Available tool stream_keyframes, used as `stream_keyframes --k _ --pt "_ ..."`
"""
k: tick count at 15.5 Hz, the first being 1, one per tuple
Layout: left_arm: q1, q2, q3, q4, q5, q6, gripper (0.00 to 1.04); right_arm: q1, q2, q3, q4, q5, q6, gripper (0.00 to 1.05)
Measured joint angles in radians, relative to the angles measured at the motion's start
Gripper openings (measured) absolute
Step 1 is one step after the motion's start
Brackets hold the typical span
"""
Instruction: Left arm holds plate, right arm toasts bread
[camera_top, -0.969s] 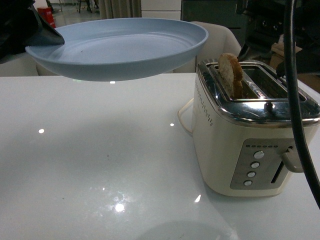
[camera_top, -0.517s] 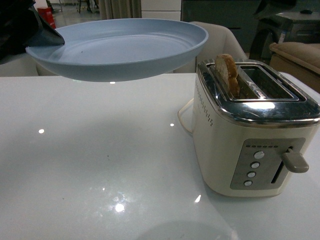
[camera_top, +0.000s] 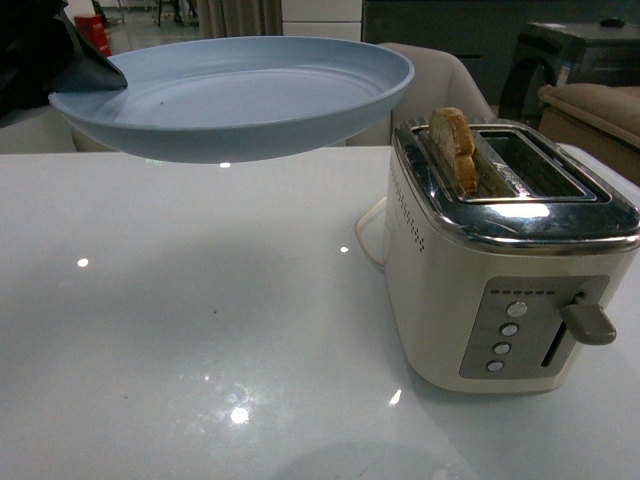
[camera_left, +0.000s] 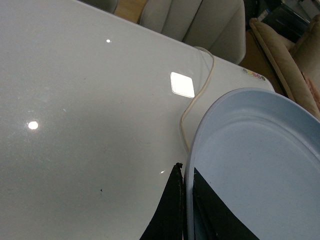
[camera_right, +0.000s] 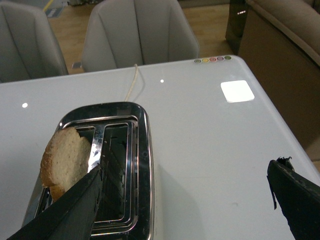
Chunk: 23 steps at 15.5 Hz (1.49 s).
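Pale-blue plate (camera_top: 240, 100) in clenched left fingers (camera_left: 170, 210) (right fingers (camera_right: 65, 210) apart), bread (camera_top: 452, 145) in toaster (camera_top: 440, 290)

My left gripper (camera_left: 186, 200) pinches the pale-blue plate (camera_left: 260, 165) at its rim; one black finger (camera_left: 167, 215) lies outside the rim, the other (camera_left: 212, 222) rests inside on the plate's floor. A glossy white table (camera_left: 85, 100) lies below; a cream cord (camera_left: 197, 95) runs across it and passes behind the plate's edge; a bright square reflection (camera_left: 182, 84) sits just beside the cord. Beyond the table's far edge I see pale grey chairs (camera_left: 210, 22) and a beige sofa (camera_left: 282, 50).
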Motion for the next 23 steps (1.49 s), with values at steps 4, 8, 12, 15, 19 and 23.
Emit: stream_keyframes --k 4,8,12,15,19,23 --pt "0.0 0.0 0.0 0.0 0.0 0.0 0.03 -0.075 -0.113 -0.068 0.016 -0.071 -0.008 0.98" --pt "0.0 -0.001 0.0 0.0 0.001 0.0 0.03 -0.058 -0.371 -0.427 0.406 -0.08 -0.069 0.55" --pt "-0.001 -0.002 0.0 0.0 0.001 0.0 0.03 -0.058 -0.517 -0.602 0.423 -0.078 -0.078 0.13" --pt "-0.001 -0.002 0.0 0.0 0.0 0.0 0.03 -0.058 -0.599 -0.696 0.429 -0.078 -0.081 0.02" --pt "-0.001 -0.002 0.0 0.0 0.0 0.0 0.03 -0.058 -0.72 -0.78 0.395 -0.078 -0.081 0.02" --pt "-0.001 -0.002 0.0 0.0 0.0 0.0 0.03 -0.058 -0.834 -0.829 0.328 -0.078 -0.081 0.02"
